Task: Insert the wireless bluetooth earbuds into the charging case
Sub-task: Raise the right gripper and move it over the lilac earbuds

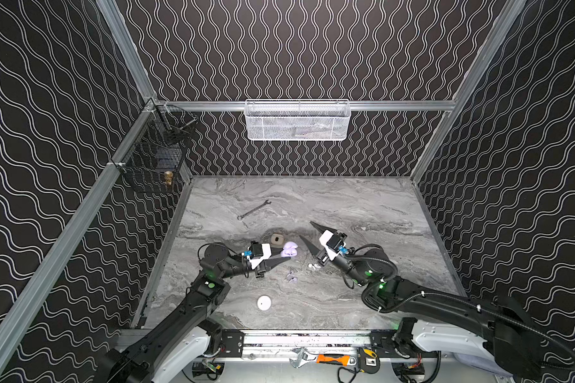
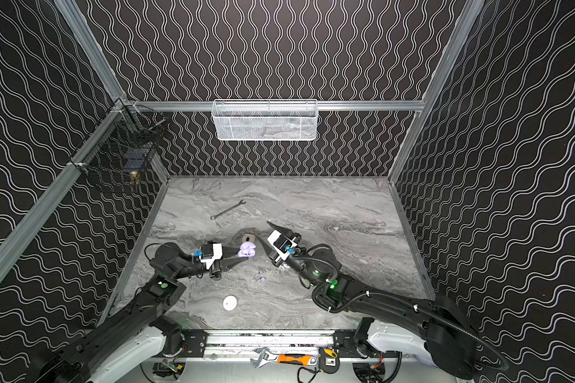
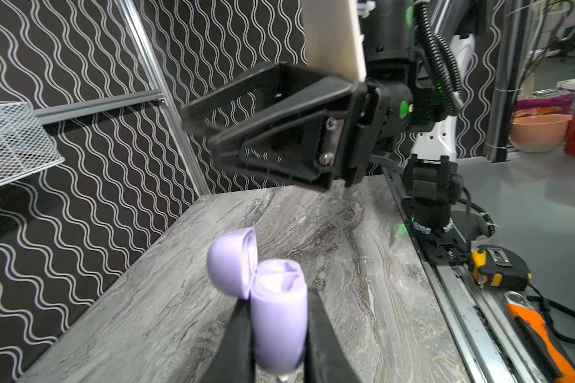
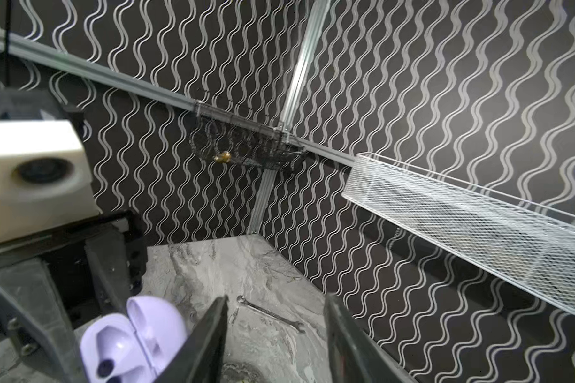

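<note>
My left gripper (image 1: pixel 284 258) (image 3: pixel 278 300) is shut on a lilac charging case (image 1: pixel 288 251) (image 2: pixel 247 250) (image 3: pixel 279 318) and holds it well above the table with the lid (image 3: pixel 233 262) swung open. The case (image 4: pixel 130 338) shows a dark well inside. My right gripper (image 1: pixel 307 231) (image 2: pixel 263 230) (image 4: pixel 276 298) hangs open and empty just right of the case, angled toward the back. Two lilac earbuds (image 1: pixel 291 277) (image 2: pixel 260 277) lie on the marble in front of the case. A white earbud (image 1: pixel 313 266) lies near the right wrist.
A tan case (image 1: pixel 276 239) (image 2: pixel 249 238) sits behind the lilac one, and a white round case (image 1: pixel 264 302) (image 2: pixel 229 302) lies near the front. A wrench (image 1: pixel 253 210) (image 4: pixel 271 313) lies further back. A white mesh basket (image 1: pixel 296 120) and a black wire basket (image 1: pixel 156 149) hang on the walls.
</note>
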Robot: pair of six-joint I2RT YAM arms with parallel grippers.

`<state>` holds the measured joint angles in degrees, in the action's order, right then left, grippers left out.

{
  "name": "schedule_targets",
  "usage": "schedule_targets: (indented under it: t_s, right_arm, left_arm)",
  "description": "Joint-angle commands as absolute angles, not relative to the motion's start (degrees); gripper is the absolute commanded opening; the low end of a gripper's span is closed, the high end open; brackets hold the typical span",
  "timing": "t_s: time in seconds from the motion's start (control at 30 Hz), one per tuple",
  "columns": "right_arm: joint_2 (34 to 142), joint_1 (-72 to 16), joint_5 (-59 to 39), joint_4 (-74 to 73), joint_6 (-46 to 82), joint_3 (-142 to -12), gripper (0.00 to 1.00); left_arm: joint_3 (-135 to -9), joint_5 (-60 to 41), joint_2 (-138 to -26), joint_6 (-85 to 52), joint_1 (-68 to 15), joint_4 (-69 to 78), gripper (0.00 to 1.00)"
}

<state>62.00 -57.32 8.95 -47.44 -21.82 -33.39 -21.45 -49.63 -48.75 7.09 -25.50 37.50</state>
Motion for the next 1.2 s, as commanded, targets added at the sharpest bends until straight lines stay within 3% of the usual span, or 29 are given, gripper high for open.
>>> schedule_targets:
  t_s: [0.0, 0.17, 0.33, 0.5, 0.83, 1.17]
  right_arm:
    - [59.0, -57.2, 19.2, -41.0, -13.2, -35.1, 0.51]
    - [57.0, -57.1, 33.0, -23.2, 3.2, -39.1, 0.51]
    - [54.4, -57.1, 31.3, -9.8, 19.4, -36.9, 0.48]
    - [56.6, -57.2, 20.3, -16.4, 28.0, -28.3, 0.48]
    - [78.3, -57.3, 6.0, -8.6, 36.8, -36.1, 0.45]
    - [89.7, -61.3, 8.9, 2.4, 37.0, -47.0, 0.53]
  left_arm:
    - [-22.0, -42.9, -49.4, 1.2, -24.9, 42.8, 0.00]
    - [-21.8, -42.6, -53.2, -9.6, -19.9, 54.2, 0.00]
    - [-17.1, -48.3, -55.1, -18.2, -16.3, 69.5, 0.00]
    - [-15.5, -46.9, -50.1, -10.1, -16.1, 55.6, 0.00]
    - [-12.3, -40.2, -44.0, -3.0, -16.1, 45.1, 0.00]
    - [-12.4, -40.4, -44.6, -2.0, -16.1, 45.2, 0.00]
